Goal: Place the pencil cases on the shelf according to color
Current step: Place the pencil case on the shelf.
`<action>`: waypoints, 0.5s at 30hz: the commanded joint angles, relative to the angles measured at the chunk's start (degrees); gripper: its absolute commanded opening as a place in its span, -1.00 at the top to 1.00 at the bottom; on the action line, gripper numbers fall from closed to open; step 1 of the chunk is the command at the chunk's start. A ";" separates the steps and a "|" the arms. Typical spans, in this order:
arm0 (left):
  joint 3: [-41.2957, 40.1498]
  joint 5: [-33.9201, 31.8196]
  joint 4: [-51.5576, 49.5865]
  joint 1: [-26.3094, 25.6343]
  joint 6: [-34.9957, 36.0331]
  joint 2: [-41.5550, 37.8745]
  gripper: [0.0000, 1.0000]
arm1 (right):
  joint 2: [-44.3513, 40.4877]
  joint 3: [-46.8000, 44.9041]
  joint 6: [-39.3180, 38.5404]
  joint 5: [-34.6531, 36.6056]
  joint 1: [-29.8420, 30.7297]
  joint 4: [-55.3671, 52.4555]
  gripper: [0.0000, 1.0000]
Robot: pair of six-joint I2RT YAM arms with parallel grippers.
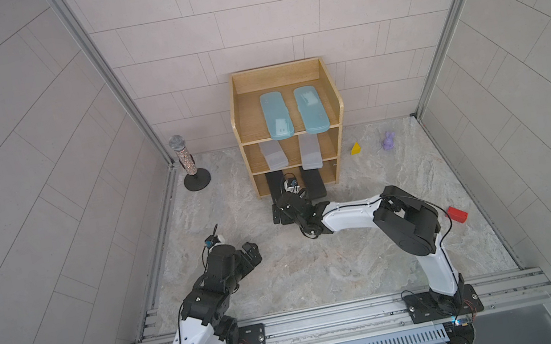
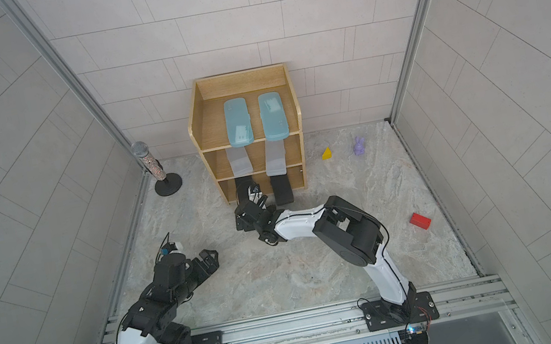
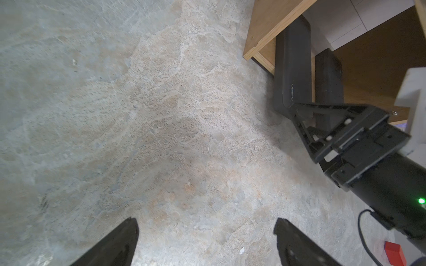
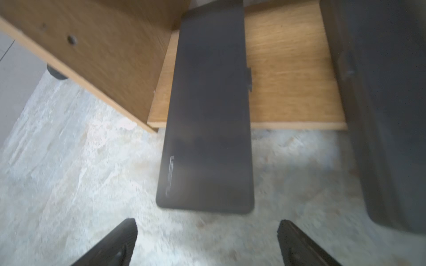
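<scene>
1. A mic (image 1: 188, 161) stands at 9 o'clock of the shelf (image 1: 250, 123), well apart.
2. The left gripper (image 3: 206, 228), at 7 o'clock, hangs released and empty over bare floor.
3. Cases lie in pairs, long axes 12-to-6, ends overhanging toward 6: blue cases (image 1: 277, 115) top, grey cases (image 1: 274, 156) middle, black cases (image 1: 314, 183) bottom.
4. The right gripper (image 4: 207, 228), jaws spread and empty, faces the left black case (image 4: 207, 115), just short of its 6 o'clock end; in both top views its wrist covers that end.
5. A wedge (image 1: 356, 148) and rabbit (image 1: 390, 140) sit at 3 o'clock, a red block (image 1: 457, 214) at 4.
</scene>
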 commanded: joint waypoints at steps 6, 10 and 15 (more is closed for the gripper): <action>-0.31 -0.11 -1.24 0.24 0.67 -1.56 -0.99 | -3.93 -6.51 -0.06 -0.21 1.46 5.63 -0.42; -0.31 0.04 -0.50 0.21 0.86 -0.25 -0.99 | -1.50 -4.05 0.00 -2.56 0.99 5.28 -0.03; -0.41 0.10 0.09 0.21 1.15 0.60 -0.99 | 2.62 -0.66 1.07 -5.01 -1.02 6.28 0.03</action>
